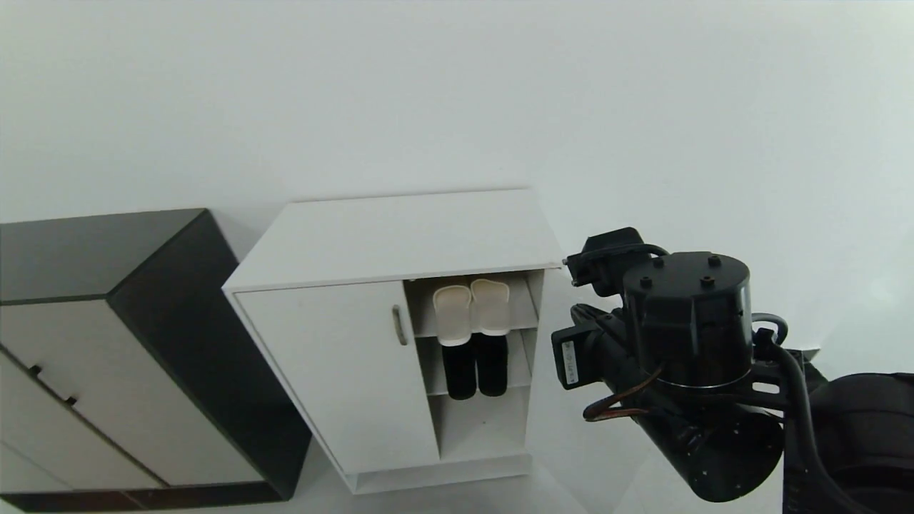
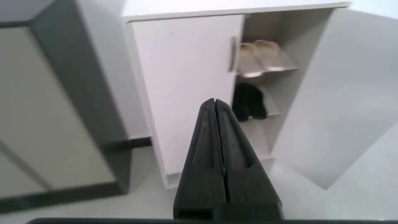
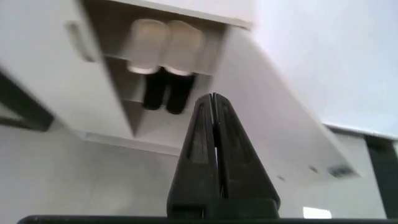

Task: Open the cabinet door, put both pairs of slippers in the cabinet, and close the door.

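While a dark, boxy cupboard with pale flat front panels fills the far left, the white cabinet stands just beside it against the plain wall, a smooth, square-edged box with a matte top. Its left-hand door is shut and carries a slim, upright metal handle near its inner edge. Seen in its wrist view, the left gripper is a matte black wedge hanging in front of that shut door and apart from it, its jaws pressed together along a thin seam with nothing between them. To the right of the handle the cabinet is open. The cream slippers lie side by side on the slanted upper shelf, rounded ends toward the opening. The black slippers lie paired on the middle shelf directly beneath. The right-hand door, a flat white panel, is swung wide open. The right gripper, the same black tapered shape, hangs before the open side, jaws closed tight on nothing. The floor is pale and faintly glossy.
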